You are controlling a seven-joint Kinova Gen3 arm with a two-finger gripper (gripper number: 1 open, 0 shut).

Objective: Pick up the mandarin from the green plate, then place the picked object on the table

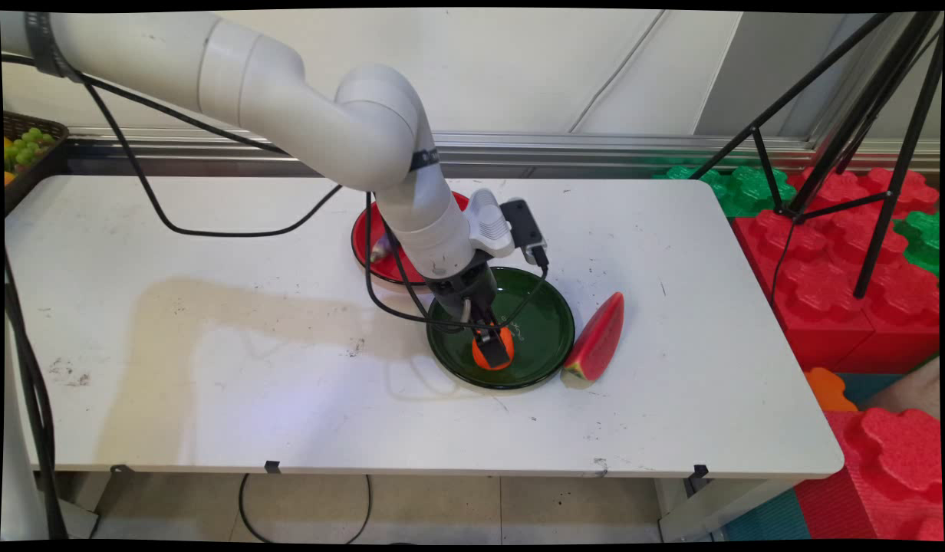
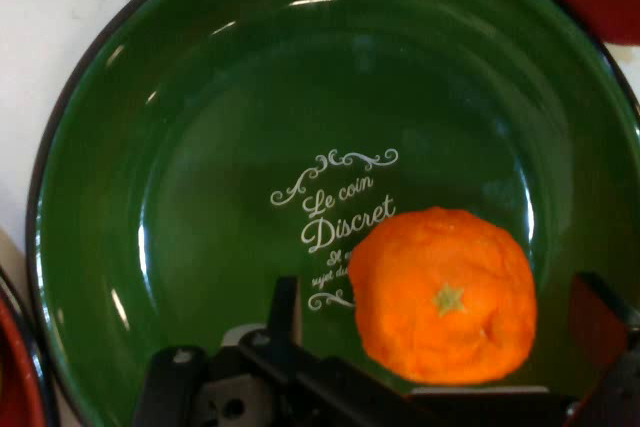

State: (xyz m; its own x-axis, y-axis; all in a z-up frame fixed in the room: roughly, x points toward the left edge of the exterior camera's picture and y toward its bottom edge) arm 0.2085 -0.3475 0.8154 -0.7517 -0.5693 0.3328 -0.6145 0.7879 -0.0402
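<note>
Orange fruit [image 2: 445,297], a mandarin by the look of it, sits on the green plate [image 1: 545,326] toward its near-left part, beside white lettering printed on the glaze. Gripper [image 1: 493,346] is down over it, fingers [image 2: 284,309] spread either side with gaps showing; open, seemingly not touching. Red plate [image 1: 363,238] lies just behind the green one, partly hidden by the arm. Watermelon slice [image 1: 597,341] rests on the white worktop [image 1: 212,345] against the green plate's right rim.
</note>
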